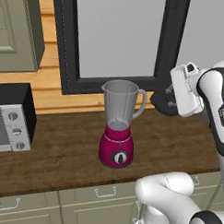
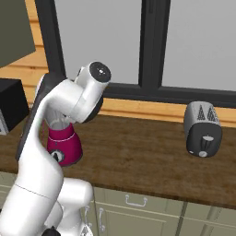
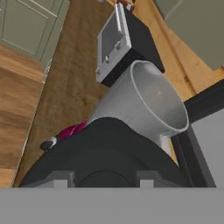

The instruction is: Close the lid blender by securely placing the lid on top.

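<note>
Toward the desk's [image 1: 61,153] front edge the blender [image 1: 118,125] is seen open, while the lid [image 1: 162,104] is held clamped in the tool [image 1: 172,105] at jar-rim height to its right; arriving tilted, it could be seated crooked or the jar knocked.

Blender [image 1: 118,125] (open jar, magenta base) upright on the wooden surface [image 1: 57,148]; lid [image 1: 164,103] held by the tool [image 1: 172,100] at its 3 o'clock.

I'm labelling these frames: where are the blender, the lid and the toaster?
blender [image 1: 118,109]: left base view, clear jar wall.
lid [image 1: 163,103]: left base view, dark rim beside hand.
toaster [image 2: 203,129]: right base view, front face.
</note>
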